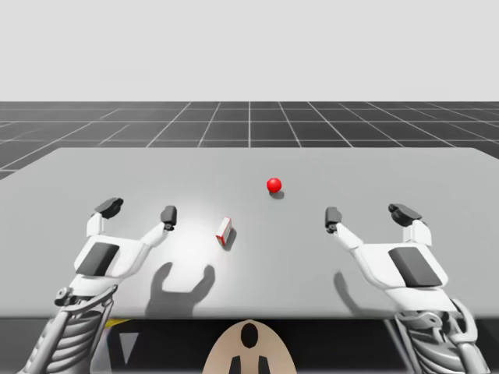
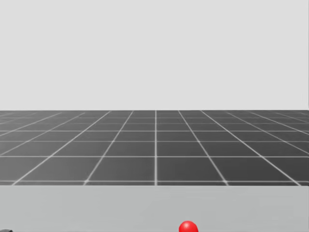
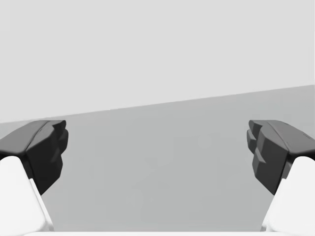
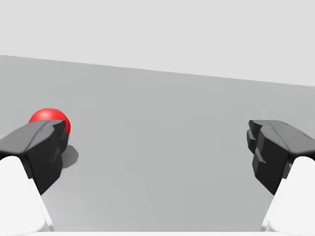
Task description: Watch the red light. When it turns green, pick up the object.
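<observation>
A red ball light [image 1: 274, 185] sits on the grey table [image 1: 249, 164] just past the middle; it is red, and it also peeks in at the near edge of the head view as the light [image 2: 188, 227]. A small red and white box [image 1: 224, 231] stands nearer to me, left of the light. My left gripper [image 1: 139, 211] hovers open to the left of the box, nothing between its fingers [image 3: 42, 150]. My right gripper [image 1: 366, 214] hovers open on the right side. Past its inner finger the red light [image 4: 51, 119] shows ahead.
The table's far edge [image 2: 154, 186] runs across the head view, with a dark gridded floor [image 2: 154, 145] beyond. Bare grey tabletop [image 3: 157, 172] lies ahead of the left gripper.
</observation>
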### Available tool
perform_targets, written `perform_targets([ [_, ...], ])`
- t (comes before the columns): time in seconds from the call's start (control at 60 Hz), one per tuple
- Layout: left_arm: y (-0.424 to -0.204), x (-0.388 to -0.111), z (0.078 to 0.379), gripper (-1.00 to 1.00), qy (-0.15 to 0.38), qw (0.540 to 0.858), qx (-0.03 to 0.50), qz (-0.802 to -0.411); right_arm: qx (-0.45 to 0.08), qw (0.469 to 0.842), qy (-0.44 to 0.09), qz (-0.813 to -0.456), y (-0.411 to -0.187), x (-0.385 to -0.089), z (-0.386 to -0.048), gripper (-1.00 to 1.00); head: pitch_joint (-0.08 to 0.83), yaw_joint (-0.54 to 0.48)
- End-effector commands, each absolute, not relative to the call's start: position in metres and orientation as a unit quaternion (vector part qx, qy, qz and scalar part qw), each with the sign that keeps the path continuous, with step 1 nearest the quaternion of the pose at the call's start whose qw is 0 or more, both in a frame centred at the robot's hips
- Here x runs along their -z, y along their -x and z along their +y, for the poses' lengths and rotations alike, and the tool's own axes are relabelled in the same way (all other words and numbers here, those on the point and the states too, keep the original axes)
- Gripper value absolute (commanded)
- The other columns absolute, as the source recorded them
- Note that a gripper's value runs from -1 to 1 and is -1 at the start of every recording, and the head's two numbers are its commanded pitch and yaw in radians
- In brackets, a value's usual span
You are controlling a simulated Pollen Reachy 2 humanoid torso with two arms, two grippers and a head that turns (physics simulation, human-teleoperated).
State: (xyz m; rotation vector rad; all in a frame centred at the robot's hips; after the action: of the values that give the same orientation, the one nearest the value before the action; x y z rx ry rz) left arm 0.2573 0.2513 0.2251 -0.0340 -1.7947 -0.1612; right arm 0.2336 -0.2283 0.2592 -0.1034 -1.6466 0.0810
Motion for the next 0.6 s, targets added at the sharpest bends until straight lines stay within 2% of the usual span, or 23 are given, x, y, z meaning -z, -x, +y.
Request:
perform_targets([
  [0.017, -0.2509, -0.2255, 0.2563, -1.0, 0.02, 0.624, 0.062, -0.779, 0.008, 0.703, 0.029, -0.711, -0.2213, -0.2585, -0.2255, -1.0, 0.004, 0.0],
  [0.167, -0.2505, -0.2257, 0.2565, -1.0, 0.02, 0.624, 0.06, -0.779, -0.005, 0.705, 0.024, -0.709, -0.2231, -0.2598, -0.227, -1.0, 0.054, 0.0],
  [0.433, -0.2506, -0.2248, 0.2555, -1.0, 0.018, 0.625, 0.065, -0.778, 0.001, 0.7, 0.038, -0.713, -0.2244, -0.2597, -0.2285, -1.0, 0.308, -0.05],
  [0.6, -0.251, -0.2241, 0.2546, -1.0, 0.014, 0.625, 0.07, -0.777, 0.0, 0.698, 0.041, -0.715, -0.2246, -0.26, -0.2284, -1.0, 0.428, -0.09],
])
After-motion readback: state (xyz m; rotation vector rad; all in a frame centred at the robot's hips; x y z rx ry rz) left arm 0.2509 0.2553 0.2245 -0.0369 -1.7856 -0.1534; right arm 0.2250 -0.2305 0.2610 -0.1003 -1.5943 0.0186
